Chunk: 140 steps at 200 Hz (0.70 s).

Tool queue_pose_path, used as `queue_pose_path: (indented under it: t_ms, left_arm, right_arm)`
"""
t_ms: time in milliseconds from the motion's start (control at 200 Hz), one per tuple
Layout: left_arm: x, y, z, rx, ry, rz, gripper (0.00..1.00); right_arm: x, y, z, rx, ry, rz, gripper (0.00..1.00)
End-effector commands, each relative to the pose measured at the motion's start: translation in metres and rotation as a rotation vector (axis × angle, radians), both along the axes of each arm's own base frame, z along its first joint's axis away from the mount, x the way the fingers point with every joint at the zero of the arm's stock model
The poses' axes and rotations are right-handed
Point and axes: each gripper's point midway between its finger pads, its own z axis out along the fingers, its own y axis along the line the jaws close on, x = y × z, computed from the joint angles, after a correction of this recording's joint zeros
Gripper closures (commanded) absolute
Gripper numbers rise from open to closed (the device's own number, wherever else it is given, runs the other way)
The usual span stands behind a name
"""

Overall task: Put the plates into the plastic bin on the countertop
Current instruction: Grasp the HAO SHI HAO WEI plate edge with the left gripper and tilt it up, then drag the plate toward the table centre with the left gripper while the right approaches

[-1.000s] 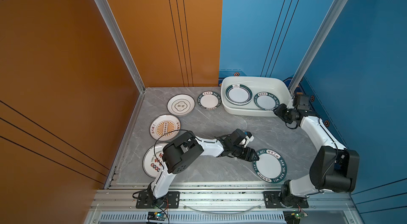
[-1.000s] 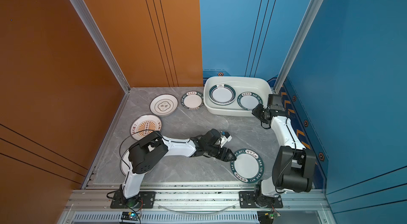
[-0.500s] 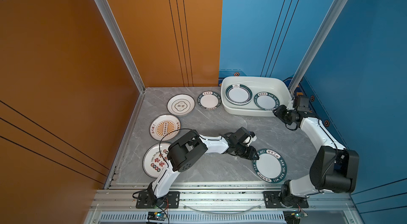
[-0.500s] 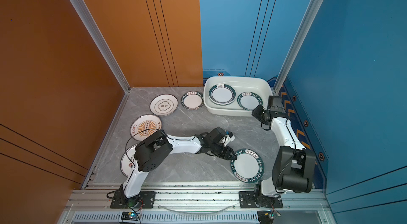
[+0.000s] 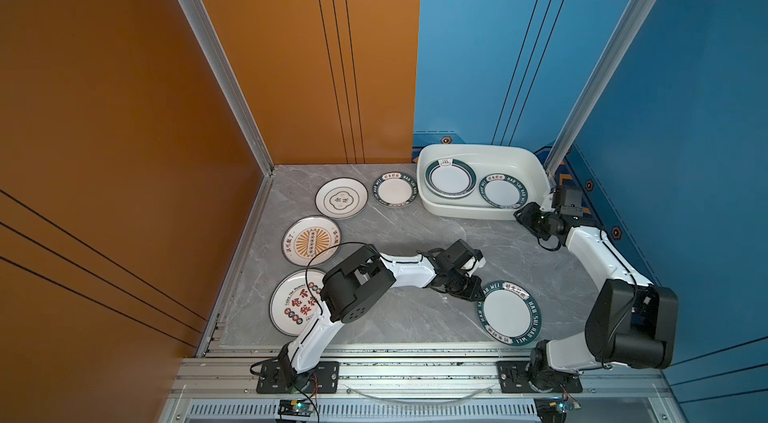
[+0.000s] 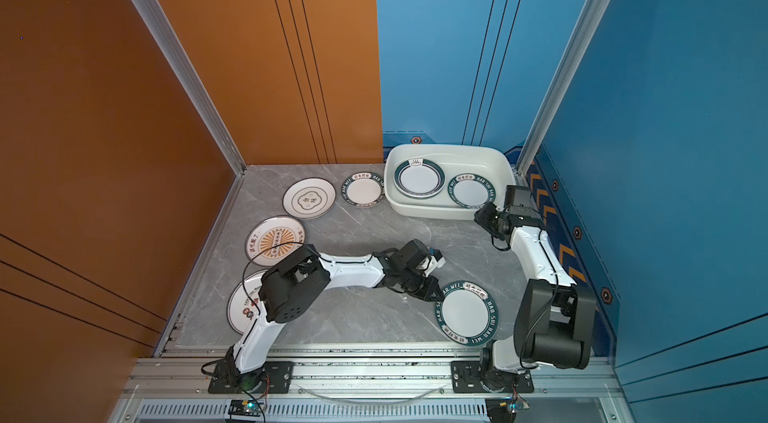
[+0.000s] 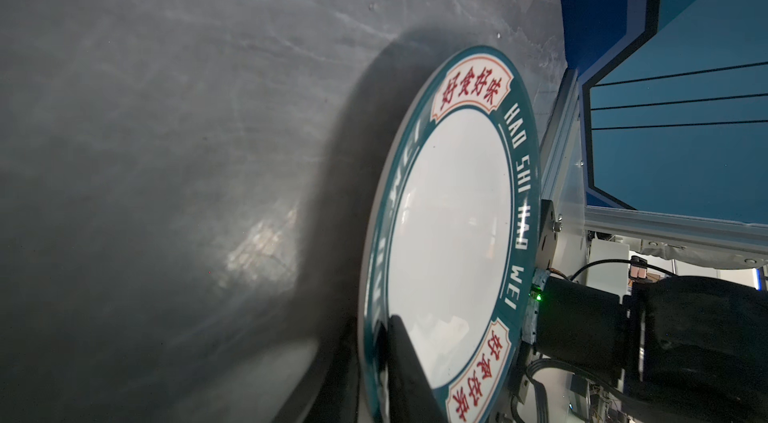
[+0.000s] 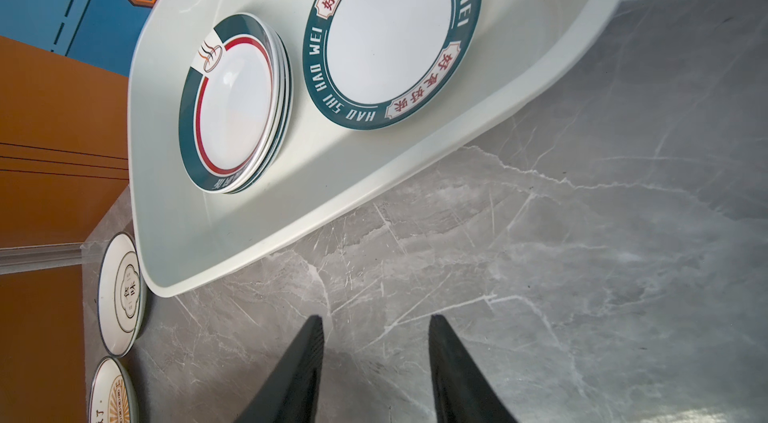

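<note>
1. Inside the plastic bin (image 5: 469,211), a plate stack (image 5: 450,178) and a lettered plate (image 5: 502,191) are seen.
2. Well short of it, the big plate (image 5: 509,313) is pinched at the rim by the left gripper (image 5: 475,295) jaws.
3. Beside it, the right gripper (image 8: 375,321) jaws are spread, empty.
4. Outside it, four more plates (image 5: 341,198) are left.

The right gripper (image 8: 376,358) holds its two dark fingers (image 8: 299,371) apart over bare grey countertop (image 8: 582,234), on the near side of the white bin (image 8: 291,225). Inside, a stack of red-lined plates (image 8: 232,105) lies just left of a green-lettered plate (image 8: 390,34).
</note>
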Motion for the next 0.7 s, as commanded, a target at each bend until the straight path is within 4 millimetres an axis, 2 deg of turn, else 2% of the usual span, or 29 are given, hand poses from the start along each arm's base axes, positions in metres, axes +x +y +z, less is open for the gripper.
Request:
queue_pose_path:
  t_ms: [0,265,396,506,696]
  left_arm:
    - [-0.004,0.01,-0.03,0.101,0.009,-0.006,0.89]
    - [0.004,0.01,-0.029,0.101,-0.001,0.009,0.95]
    - [0.013,0.016,-0.027,0.1,-0.006,0.03,0.98]
    - [0.027,0.026,-0.024,0.098,-0.013,0.058,1.0]
    - [0.061,0.061,-0.008,0.089,-0.033,0.134,1.0]
  right_arm:
    - [-0.004,0.001,0.003,0.013,-0.016,-0.001,0.55]
    - [-0.009,0.001,-0.004,0.008,-0.004,0.002,0.55]
    - [-0.013,0.003,-0.004,0.009,-0.016,0.011,0.55]
    - [-0.015,0.01,-0.002,0.027,-0.052,0.046,0.54]
    - [-0.02,0.028,-0.001,0.091,-0.105,0.129,0.52]
